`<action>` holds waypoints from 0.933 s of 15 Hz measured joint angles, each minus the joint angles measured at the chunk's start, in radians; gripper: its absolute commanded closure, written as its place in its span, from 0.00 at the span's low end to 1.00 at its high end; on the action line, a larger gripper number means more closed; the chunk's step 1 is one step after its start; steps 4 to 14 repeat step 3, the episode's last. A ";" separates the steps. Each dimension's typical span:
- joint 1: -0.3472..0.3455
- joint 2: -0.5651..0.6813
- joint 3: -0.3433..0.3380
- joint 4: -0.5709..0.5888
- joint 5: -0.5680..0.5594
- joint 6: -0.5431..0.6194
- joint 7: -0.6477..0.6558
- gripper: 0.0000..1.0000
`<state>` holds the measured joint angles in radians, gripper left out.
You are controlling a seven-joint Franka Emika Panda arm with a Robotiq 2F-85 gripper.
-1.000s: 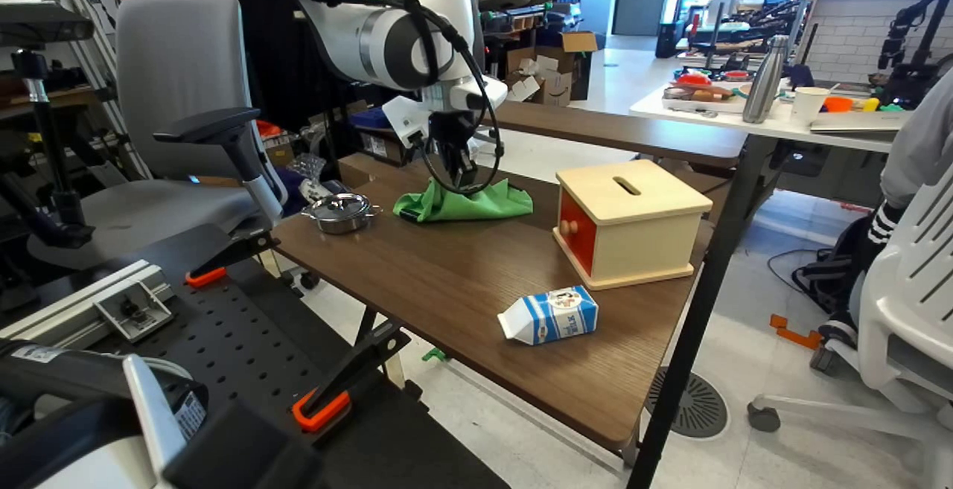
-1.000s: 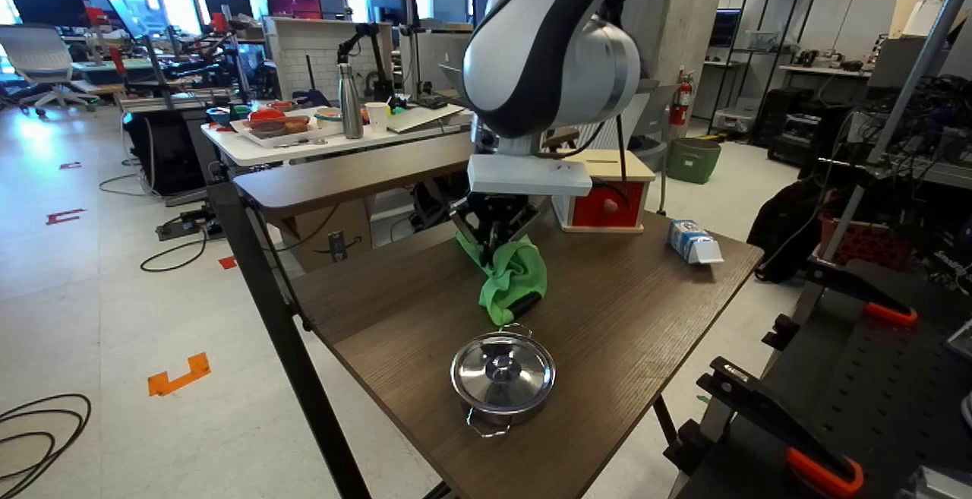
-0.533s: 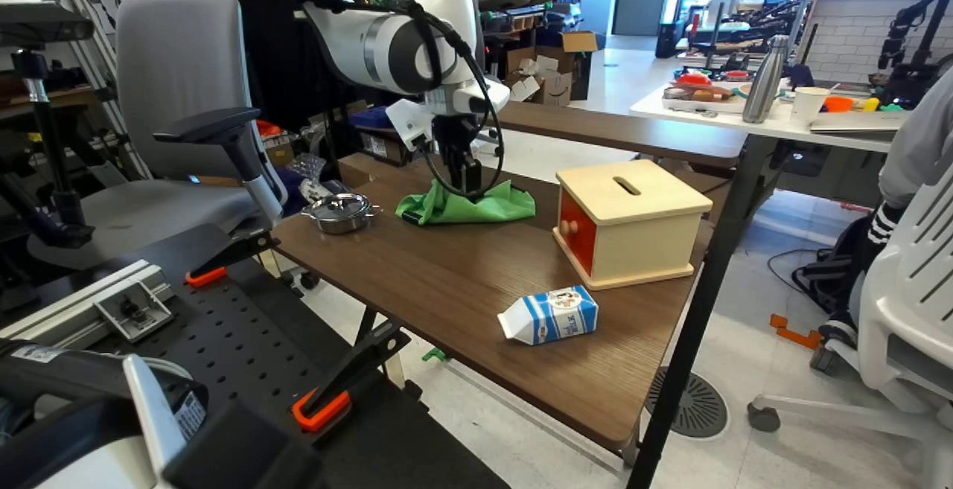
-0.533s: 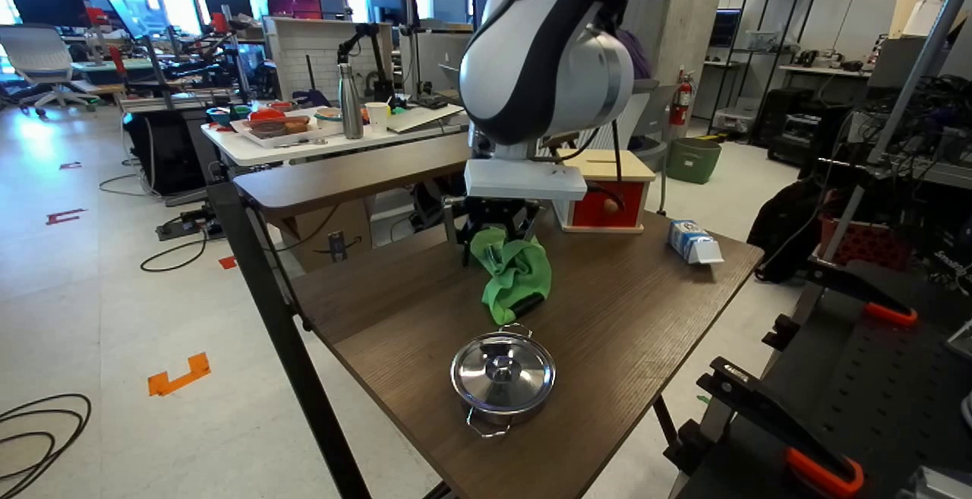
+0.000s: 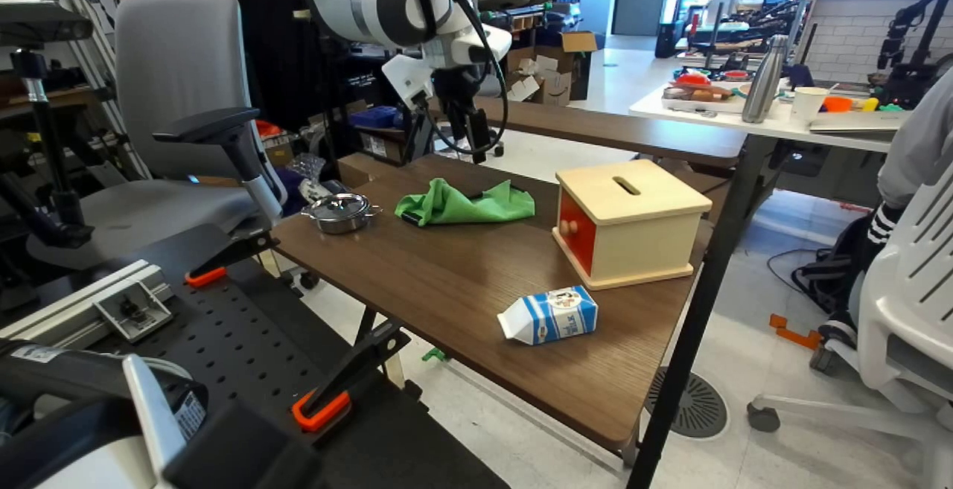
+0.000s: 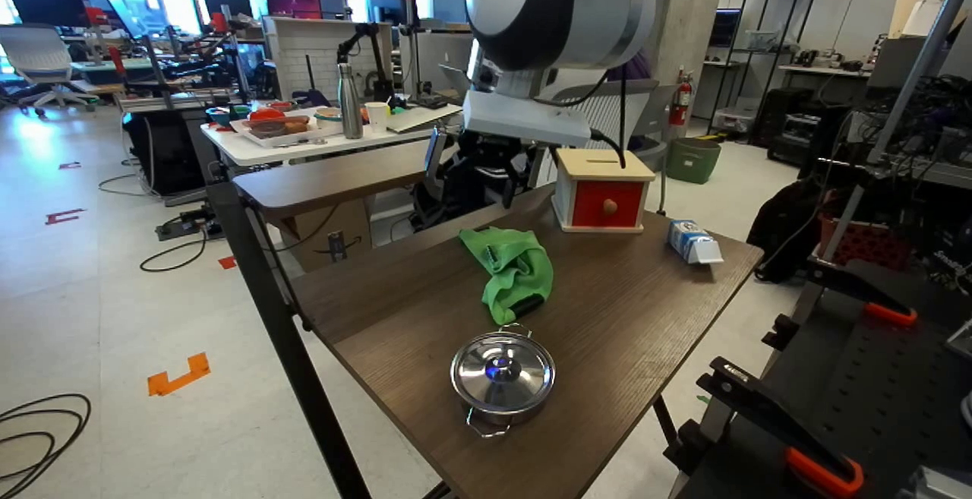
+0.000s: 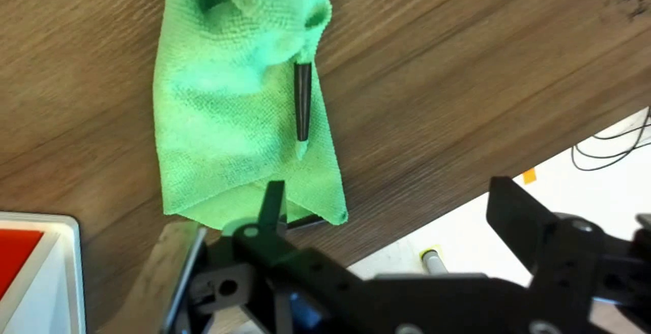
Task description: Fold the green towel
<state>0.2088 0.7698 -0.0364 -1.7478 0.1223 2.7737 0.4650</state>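
The green towel lies rumpled on the brown table, partly doubled over on itself, as both exterior views show. In an exterior view the towel has a dark strip at its near end. Seen from the wrist, the towel fills the upper left, with a dark strip on top and another dark edge showing under its lower end. My gripper is open, its jaws wide apart with nothing between them. In an exterior view the gripper hangs above and behind the towel, apart from it.
A lidded metal pot stands close to the towel. The wooden box with a red drawer front sits on the towel's other side, and a blue milk carton lies on its side. The table's edge runs beneath my jaws.
My gripper was down at the towel with its jaws together. It has opened and risen away from the cloth. The released part of the towel now lies on the table with the rest.
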 measured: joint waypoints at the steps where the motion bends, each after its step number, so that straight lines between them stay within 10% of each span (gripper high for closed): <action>1: -0.003 -0.030 0.011 -0.037 0.000 0.011 -0.016 0.00; 14: -0.003 -0.063 0.022 -0.081 0.000 0.016 -0.026 0.00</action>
